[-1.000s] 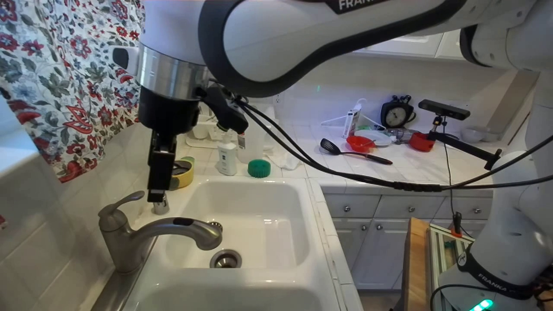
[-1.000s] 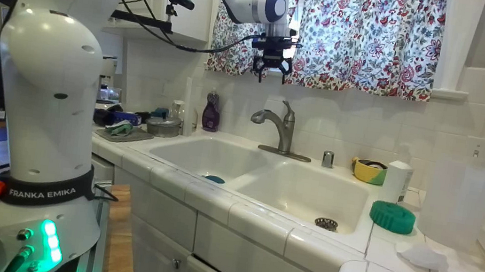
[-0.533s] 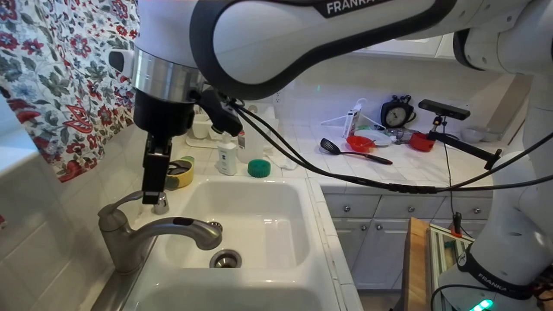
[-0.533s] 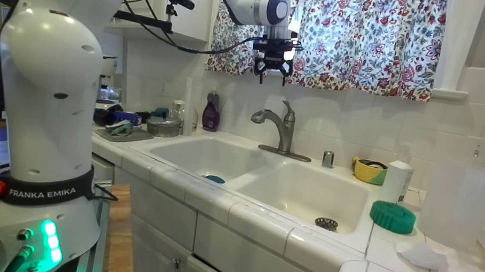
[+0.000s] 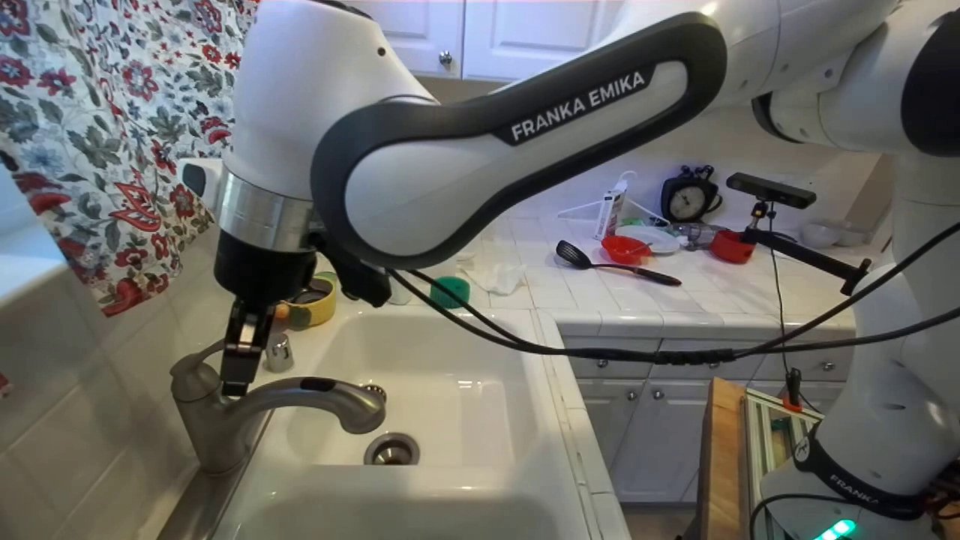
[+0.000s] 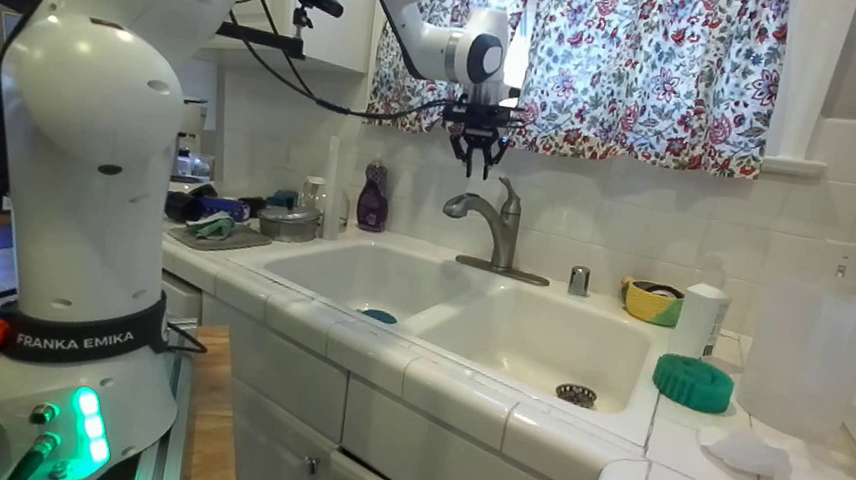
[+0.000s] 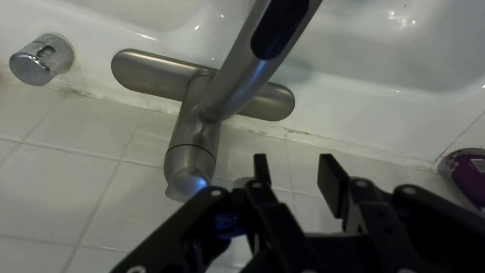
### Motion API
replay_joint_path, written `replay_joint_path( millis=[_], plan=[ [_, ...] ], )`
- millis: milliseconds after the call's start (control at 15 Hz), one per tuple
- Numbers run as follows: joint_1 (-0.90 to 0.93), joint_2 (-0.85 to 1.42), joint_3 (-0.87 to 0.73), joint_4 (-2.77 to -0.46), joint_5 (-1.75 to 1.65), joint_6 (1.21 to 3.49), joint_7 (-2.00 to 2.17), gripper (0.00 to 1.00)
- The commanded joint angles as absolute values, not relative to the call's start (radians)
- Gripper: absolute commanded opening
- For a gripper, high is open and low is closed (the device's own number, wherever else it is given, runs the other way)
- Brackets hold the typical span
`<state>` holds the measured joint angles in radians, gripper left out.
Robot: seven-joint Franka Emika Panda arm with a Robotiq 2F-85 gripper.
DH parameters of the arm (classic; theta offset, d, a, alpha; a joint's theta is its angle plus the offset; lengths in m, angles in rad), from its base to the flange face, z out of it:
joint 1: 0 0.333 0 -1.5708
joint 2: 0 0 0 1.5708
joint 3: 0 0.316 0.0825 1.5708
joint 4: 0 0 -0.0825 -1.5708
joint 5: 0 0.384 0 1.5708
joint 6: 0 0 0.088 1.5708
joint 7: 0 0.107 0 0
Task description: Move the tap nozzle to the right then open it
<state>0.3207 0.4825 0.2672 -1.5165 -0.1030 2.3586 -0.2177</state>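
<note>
The tap nozzle (image 5: pixel 334 397), a brushed grey arched spout, shows in both exterior views; in the wrist view the nozzle (image 7: pixel 240 85) rises over the sink's back rim. Its base carries a lever handle (image 6: pixel 510 195) on top. My gripper (image 6: pixel 477 173) hangs above the spout, a little to the lever's left in that exterior view. From above, the gripper (image 7: pixel 293 157) has a partly narrowed gap, with only wall tiles seen through it. Its fingers (image 7: pixel 261 167) stand beside the tap's top, apparently without contact. In an exterior view the gripper (image 5: pixel 235 390) covers part of the handle and spout root.
A chrome cylinder (image 6: pixel 579 280) stands on the sink rim beside the tap. Farther along is a yellow bowl (image 6: pixel 651 307); on the opposite side stands a purple bottle (image 6: pixel 373 203). The tiled wall (image 7: pixel 57 189) is close behind the tap. A floral curtain (image 6: pixel 652 79) hangs above.
The arm has come down, bringing my gripper lower and closer to the tap's top. Its fingers have moved nearer each other. The tap stands as before.
</note>
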Motion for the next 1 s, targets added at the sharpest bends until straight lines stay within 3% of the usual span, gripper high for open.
replay_joint_path(
  millis=[0,133,933],
  plan=[
    [0.350,0.524,0.245,-1.498,-0.130,2.476,-0.175,0.10],
    [0.366,0.535,0.226,-1.490,-0.148,2.511,-0.151,0.00],
    [0.413,0.520,0.112,-1.498,-0.256,2.513,0.037,0.00]
  ],
)
